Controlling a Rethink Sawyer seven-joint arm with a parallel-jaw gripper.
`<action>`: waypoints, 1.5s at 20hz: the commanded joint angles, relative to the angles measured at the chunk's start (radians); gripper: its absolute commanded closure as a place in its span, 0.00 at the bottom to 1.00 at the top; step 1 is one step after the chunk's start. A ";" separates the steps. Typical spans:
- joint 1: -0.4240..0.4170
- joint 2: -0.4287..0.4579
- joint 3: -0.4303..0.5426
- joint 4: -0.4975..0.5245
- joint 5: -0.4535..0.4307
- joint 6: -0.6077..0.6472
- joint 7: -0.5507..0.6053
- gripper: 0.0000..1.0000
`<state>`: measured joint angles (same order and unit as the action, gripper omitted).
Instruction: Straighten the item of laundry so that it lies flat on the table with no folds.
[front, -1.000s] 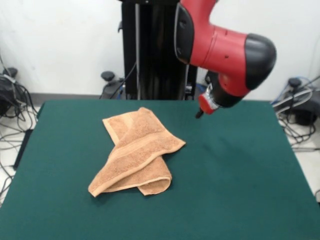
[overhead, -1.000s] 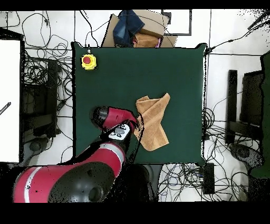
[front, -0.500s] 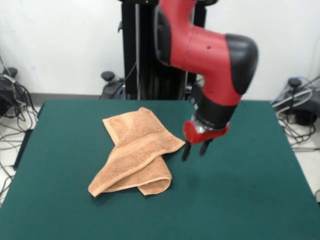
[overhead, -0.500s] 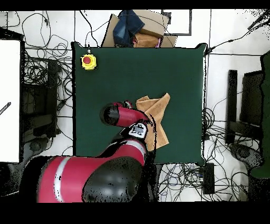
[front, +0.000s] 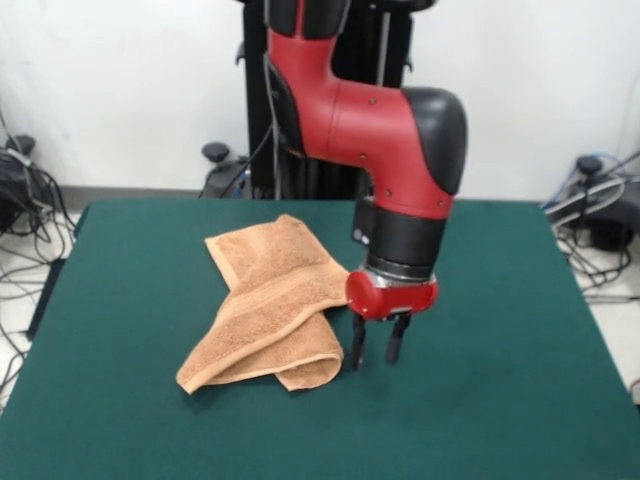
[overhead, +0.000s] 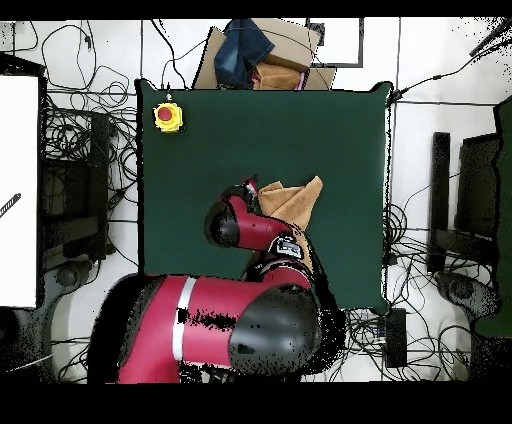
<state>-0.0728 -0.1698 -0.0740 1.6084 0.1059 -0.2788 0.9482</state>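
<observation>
Towel (front: 268, 305) sits bunched up and folded over itself on the green tabletop (front: 500, 380), a bit to one side of the middle. One part lies across another, and a paler band runs along the top fold. The red and black arm (front: 375, 130) reaches down right beside the towel. Its end effector (front: 374, 345) points down at a slant with its two dark fingers (front: 357, 347) a little apart and nothing between them. The tips are low, close to the green cloth, just next to the towel's edge. From above, the arm covers part of the towel (overhead: 293, 200), and a yellow box with a red button (overhead: 167, 116) sits near one corner of the tabletop (overhead: 330, 130).
</observation>
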 joint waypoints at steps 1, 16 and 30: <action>0.117 0.065 0.038 -0.009 0.142 0.355 0.234 0.00; 0.040 0.065 0.028 -0.037 0.063 0.463 0.176 0.00; 0.040 -0.006 0.017 0.036 0.006 0.474 0.209 0.00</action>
<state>-0.0464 -0.1711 -0.0720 1.6039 0.1412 0.1881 0.9482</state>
